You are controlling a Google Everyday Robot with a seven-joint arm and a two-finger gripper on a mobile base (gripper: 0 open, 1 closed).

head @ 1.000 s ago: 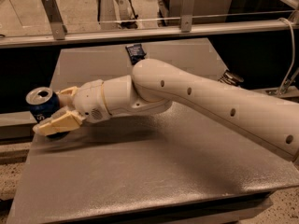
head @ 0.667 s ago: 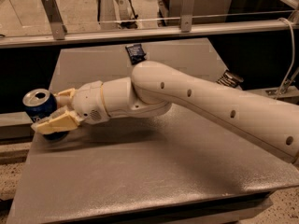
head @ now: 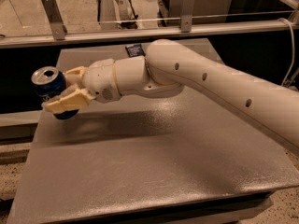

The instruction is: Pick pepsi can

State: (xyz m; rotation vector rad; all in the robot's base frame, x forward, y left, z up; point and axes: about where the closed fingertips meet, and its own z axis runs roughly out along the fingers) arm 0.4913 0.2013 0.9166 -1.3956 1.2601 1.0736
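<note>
The pepsi can (head: 49, 86) is a small blue can with a silver top, held at the left edge of the grey table (head: 154, 167). My gripper (head: 63, 88) is shut on it, one cream finger (head: 65, 101) in front of the can and the other behind it. The can is lifted off the table surface and tilted slightly, hanging just past the table's left edge. My white arm reaches in from the right across the table.
A flat dark snack packet (head: 134, 50) lies at the table's far edge. A metal rail with brackets (head: 187, 29) runs behind the table. A cable (head: 293, 55) hangs at the right.
The gripper has risen with the can in it, lifting it off the table and a little higher and further right than a second ago.
</note>
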